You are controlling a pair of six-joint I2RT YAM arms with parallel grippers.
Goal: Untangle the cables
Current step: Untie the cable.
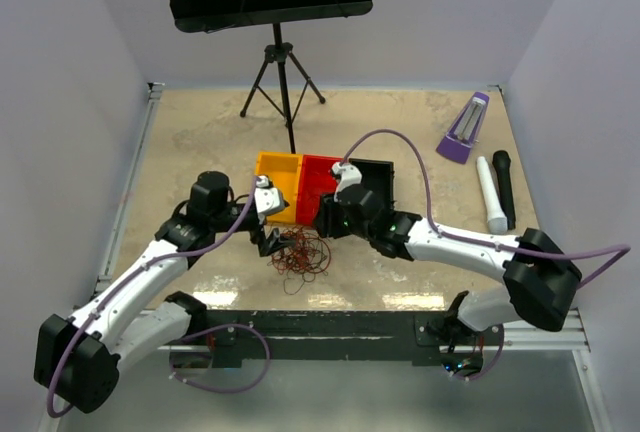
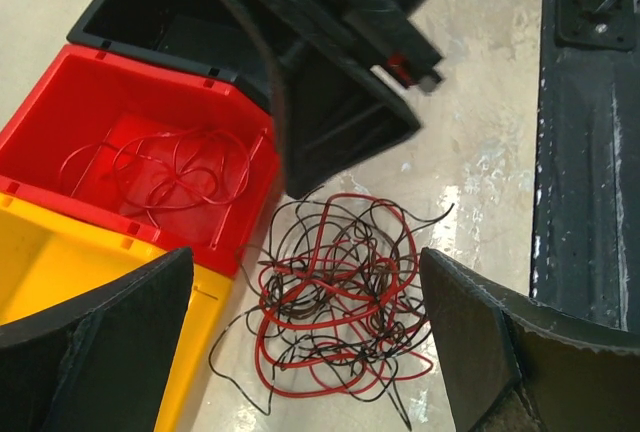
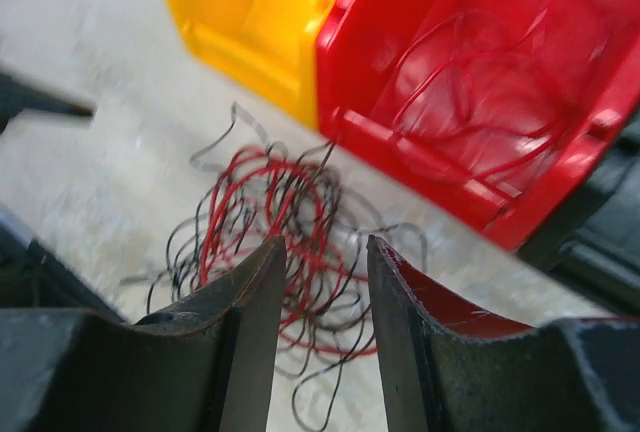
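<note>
The cables lie as a loopy clump of thin red and black wires on the table, just in front of the bins. In the left wrist view the cables sit between and beyond the widely spread fingers of my open left gripper, which holds nothing. My left gripper is at the clump's left edge. My right gripper hovers above the clump's far right side, by the red bin. In its own view the right gripper is partly open and empty, with the cables below. A loose red wire lies in the red bin.
A yellow bin stands left of the red one and a black bin right of it. A music stand tripod stands at the back. A purple object, a white cylinder and a black one lie at the right.
</note>
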